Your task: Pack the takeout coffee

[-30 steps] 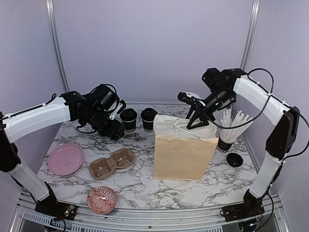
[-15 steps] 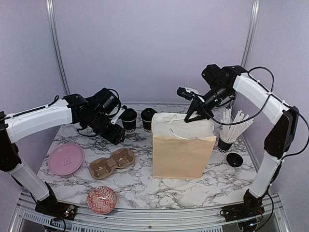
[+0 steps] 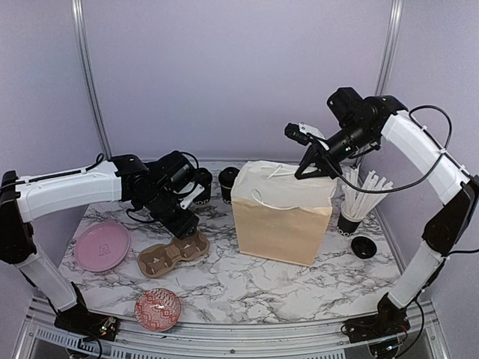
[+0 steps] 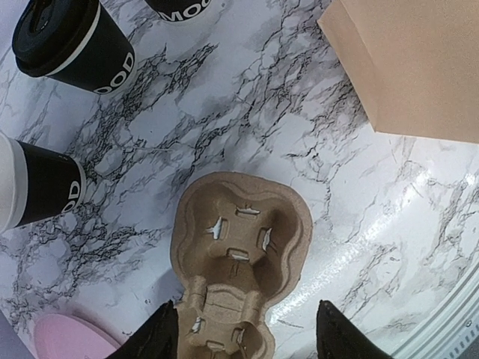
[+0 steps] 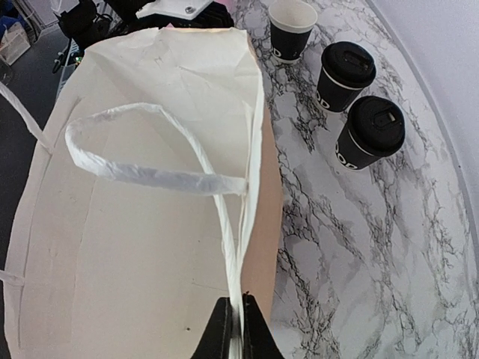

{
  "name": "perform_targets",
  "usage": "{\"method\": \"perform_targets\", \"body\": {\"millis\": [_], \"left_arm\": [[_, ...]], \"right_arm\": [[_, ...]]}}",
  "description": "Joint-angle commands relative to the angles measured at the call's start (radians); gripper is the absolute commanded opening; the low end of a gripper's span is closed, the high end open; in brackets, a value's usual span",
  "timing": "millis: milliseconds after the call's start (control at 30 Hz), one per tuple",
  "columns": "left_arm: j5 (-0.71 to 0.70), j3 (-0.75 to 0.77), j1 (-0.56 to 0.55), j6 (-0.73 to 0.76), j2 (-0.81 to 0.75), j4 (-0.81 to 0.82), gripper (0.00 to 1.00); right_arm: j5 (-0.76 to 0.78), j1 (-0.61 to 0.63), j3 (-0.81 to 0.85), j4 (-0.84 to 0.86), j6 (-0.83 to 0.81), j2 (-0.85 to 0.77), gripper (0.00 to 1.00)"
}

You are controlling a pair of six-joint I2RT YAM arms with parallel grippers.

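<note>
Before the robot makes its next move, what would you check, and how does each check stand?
1. Right gripper pinched shut on the bag's white handle: ok.
2. Paper bag mouth open at the top: ok.
3. Left gripper open, with its fingers either side of the cardboard cup carrier and not touching it: ok.
4. Carrier pockets free to take cups: ok.
5. Lidded coffee cups standing upright: ok.
6. Whether the unlidded cup holds any drink: cannot tell.

Coffee cups (image 3: 228,185) behind carrier tray (image 3: 174,253); bag (image 3: 281,221) right of both
</note>
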Motion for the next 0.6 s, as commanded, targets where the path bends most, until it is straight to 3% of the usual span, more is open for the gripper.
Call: {"method": "perform_targets", "body": {"millis": [0,133,233,333,567], "left_arm": [[-0.002,-0.002,0.002,0.022,0.054,-0.066,0.61],[-0.034,0.011,0.009,0.0,0.1,-0.124,0.63],[0.021,0.005,0.093,-0.093,0.114,-0.159,0.55],[-0.001,0.007,0.107,-0.153,0.121,-0.17,0.52],[-0.004,-0.003,0.1,-0.029,0.147,-0.167,0.49]], "right_arm": [[0.044,0.0,-0.003,0.031,0.017,-0.039,0.06],[0.06,-0.001,-0.005,0.031,0.013,-0.039,0.05],[0.071,-0.001,-0.017,0.035,0.011,-0.042,0.04],[0.068,-0.001,-0.041,0.05,0.005,-0.053,0.04],[0.079,-0.001,-0.074,0.07,-0.019,-0.059,0.04]]}}
